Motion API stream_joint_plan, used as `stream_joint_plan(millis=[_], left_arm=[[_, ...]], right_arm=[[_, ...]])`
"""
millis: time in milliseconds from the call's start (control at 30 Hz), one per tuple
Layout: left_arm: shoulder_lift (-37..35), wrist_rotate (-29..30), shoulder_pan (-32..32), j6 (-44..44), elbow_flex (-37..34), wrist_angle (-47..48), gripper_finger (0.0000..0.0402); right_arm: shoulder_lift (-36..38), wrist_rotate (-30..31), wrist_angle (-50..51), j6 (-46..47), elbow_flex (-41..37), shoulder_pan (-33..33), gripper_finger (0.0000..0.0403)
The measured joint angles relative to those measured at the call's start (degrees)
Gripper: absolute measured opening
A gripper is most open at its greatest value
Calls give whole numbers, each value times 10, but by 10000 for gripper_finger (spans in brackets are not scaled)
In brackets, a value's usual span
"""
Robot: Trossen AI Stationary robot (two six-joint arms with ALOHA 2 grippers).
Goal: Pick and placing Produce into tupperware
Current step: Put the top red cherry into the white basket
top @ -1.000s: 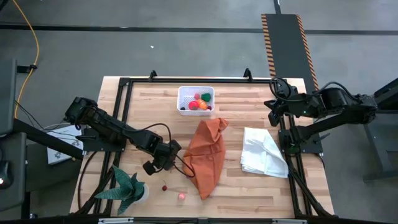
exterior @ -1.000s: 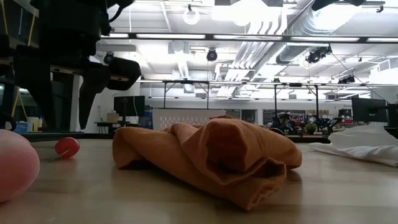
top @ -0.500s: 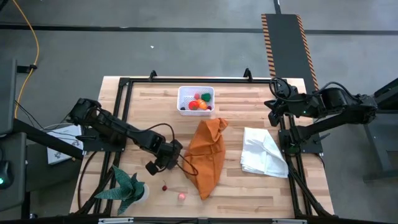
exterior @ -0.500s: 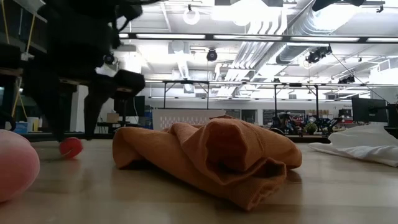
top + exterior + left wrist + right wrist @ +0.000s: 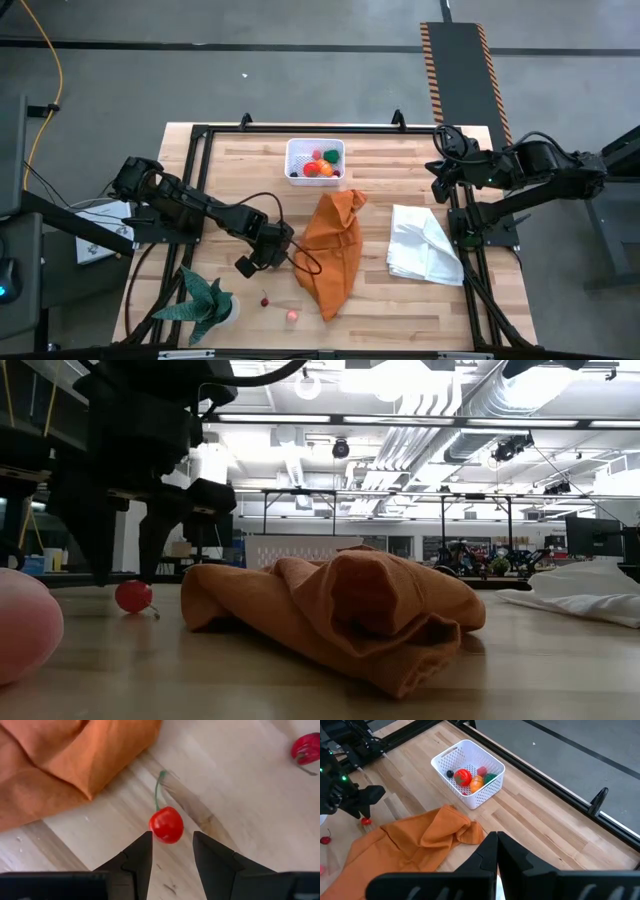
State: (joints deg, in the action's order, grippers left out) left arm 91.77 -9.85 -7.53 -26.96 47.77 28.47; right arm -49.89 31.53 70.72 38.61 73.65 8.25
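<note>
A red cherry (image 5: pixel 166 825) with a green stem lies on the wooden table beside the orange cloth (image 5: pixel 335 250). My left gripper (image 5: pixel 170 842) points steeply down over it, open, with a fingertip on either side; in the low view the cherry (image 5: pixel 133 596) lies on the table just below my left gripper (image 5: pixel 125 575). A second cherry (image 5: pixel 265 300) and a pink piece (image 5: pixel 291 316) lie nearer the front edge. The white tupperware (image 5: pixel 315 160) at the far middle holds several pieces of produce. My right gripper (image 5: pixel 496 845) is shut and raised at the far right. My left gripper comes at the cherry from above, slanting, one fingertip (image 5: pixel 142 845) close against its side. Whether that fingertip touches the cherry I cannot tell. The cherry rests on the table.
A white cloth (image 5: pixel 425 245) lies right of the orange cloth. A green spiky plant (image 5: pixel 205 305) stands at the near left corner. A black frame (image 5: pixel 200 135) rims the table. Bare wood shows between the tupperware and the left arm.
My left gripper has moved a little toward the table's right edge and sunk slightly over the cherry, staying open. The cherry has rolled a short way toward the table's right.
</note>
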Motion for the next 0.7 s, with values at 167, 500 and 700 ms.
stream_joint_plan(millis=[167, 500, 700], left_arm=[[0, -1, 0, 2, 0, 0, 131], [0, -28, 0, 3, 0, 0, 131], [0, -48, 0, 9, 0, -1, 131]], right_arm=[[0, 0, 2, 0, 0, 0, 0], [0, 0, 2, 0, 0, 0, 0], [0, 0, 2, 0, 0, 0, 0]])
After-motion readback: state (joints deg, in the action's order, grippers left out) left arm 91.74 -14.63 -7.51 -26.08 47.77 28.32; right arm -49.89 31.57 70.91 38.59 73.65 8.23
